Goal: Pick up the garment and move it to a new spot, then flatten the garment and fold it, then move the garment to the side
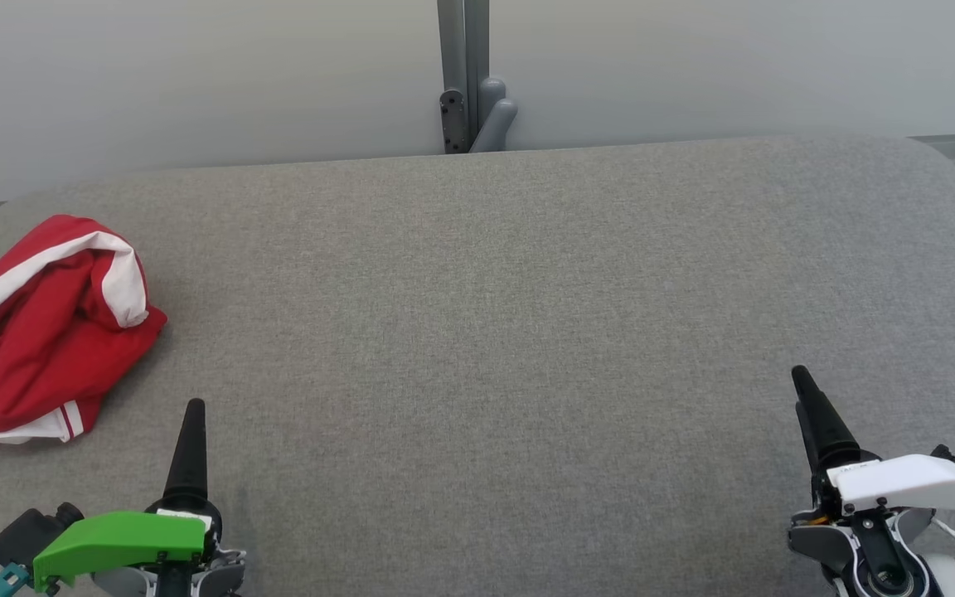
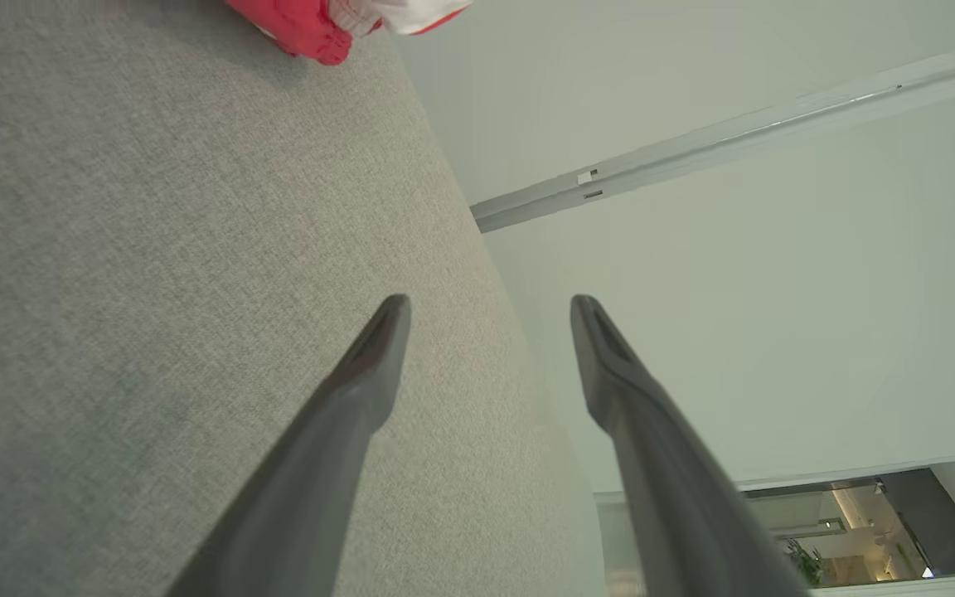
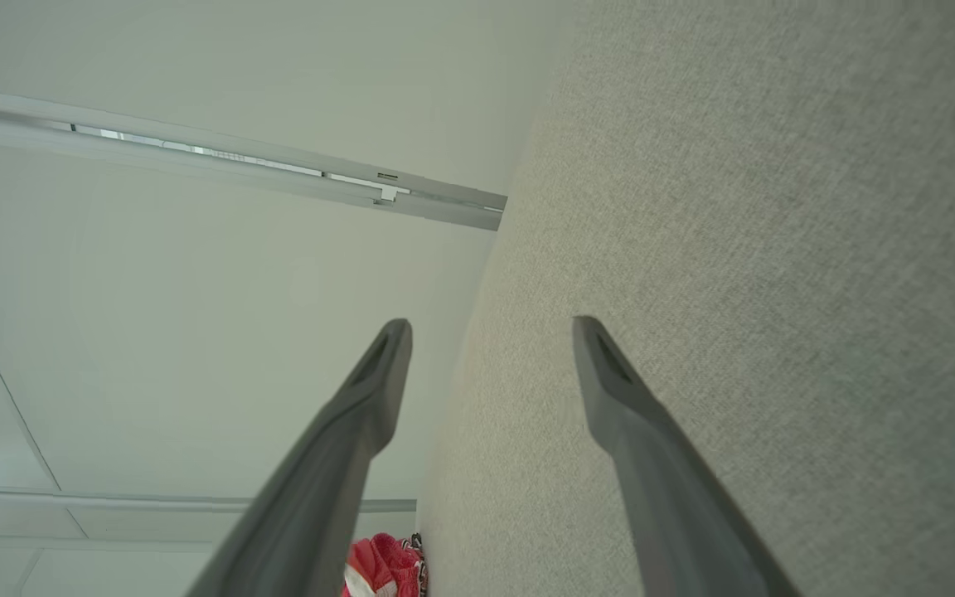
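Head view: both jaws stand spread and empty; the left jaws should pinch a thick fold of the garment (image 1: pixel 46 323).

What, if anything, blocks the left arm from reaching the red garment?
Probably nothing, so likely yes: the garment lies crumpled near the left edge of the grey surface, just ahead and left of the left gripper, its fingers open, with bare surface between.

Noting coarse, matt weave on the grey cloth-covered table top (image 1: pixel 527 332); soft, smooth fabric on the crumpled red-and-white garment (image 1: pixel 46 348).
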